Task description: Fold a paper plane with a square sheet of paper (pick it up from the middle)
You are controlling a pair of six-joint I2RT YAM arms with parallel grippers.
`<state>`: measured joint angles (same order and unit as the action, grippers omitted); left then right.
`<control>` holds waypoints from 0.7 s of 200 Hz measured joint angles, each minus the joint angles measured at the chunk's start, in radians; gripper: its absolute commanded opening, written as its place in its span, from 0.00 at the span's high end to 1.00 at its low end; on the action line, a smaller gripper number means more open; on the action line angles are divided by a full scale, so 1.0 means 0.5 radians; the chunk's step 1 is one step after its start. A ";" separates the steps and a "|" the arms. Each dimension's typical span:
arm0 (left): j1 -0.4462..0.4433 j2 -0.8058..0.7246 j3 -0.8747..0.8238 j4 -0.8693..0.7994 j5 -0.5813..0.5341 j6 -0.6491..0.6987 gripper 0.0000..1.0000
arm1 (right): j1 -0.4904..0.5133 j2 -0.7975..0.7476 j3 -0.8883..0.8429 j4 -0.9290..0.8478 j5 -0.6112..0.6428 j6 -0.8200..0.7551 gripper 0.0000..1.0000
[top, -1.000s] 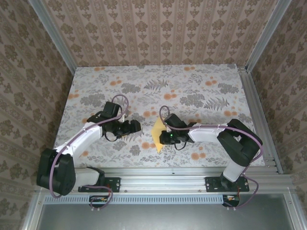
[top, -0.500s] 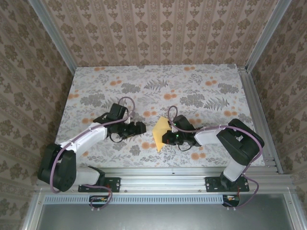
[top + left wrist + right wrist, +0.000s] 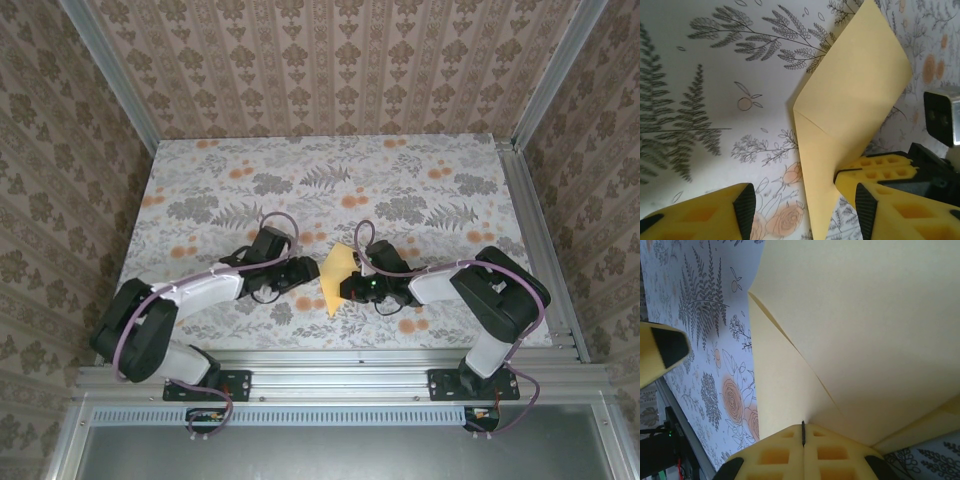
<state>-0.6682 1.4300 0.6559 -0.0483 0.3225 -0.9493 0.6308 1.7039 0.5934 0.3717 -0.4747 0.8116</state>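
At the near edge of the table, the aluminium rail (image 3: 330, 378) carries both arm bases. The left arm (image 3: 195, 290) and right arm (image 3: 470, 280) each reach inward, low over the cloth, and meet near the front middle. Left gripper (image 3: 804, 207): jaws stand apart, nothing clamped. The lower tip of the sheet of paper (image 3: 855, 95) pokes into the gap, nearer the finger on the right of the left wrist view; whether it touches that finger cannot be told. Right gripper (image 3: 803, 437): fingers pressed together with only a thin seam between them, pinching the sheet at its lower part. Sheet: pale yellow, unmarked, not flat. A sharp diagonal edge runs across it where one layer lies over another, and the upper flap throws a shadow on the print below. From above it reads as a narrow yellow shape, pointed at its near end, set between the two grippers, the left one just beside its left edge and the right one gripping from the right. Beyond: the flowered cloth (image 3: 420, 180), grey ferns and orange blossoms, runs back to the patterned walls (image 3: 330, 60) enclosing three sides.
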 measured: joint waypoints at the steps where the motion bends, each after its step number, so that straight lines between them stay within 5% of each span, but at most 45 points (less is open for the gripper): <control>1: -0.003 0.003 0.000 0.004 -0.002 -0.002 0.47 | 0.000 0.000 0.000 0.000 -0.001 0.000 1.00; 140: -0.166 0.347 0.016 0.362 -0.170 -0.294 0.64 | -0.017 0.009 -0.017 0.043 -0.037 -0.009 1.00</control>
<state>-0.7513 1.6035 0.6640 0.1329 0.2375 -1.0962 0.6224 1.7084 0.5850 0.3935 -0.4931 0.8070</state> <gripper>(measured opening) 0.368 0.065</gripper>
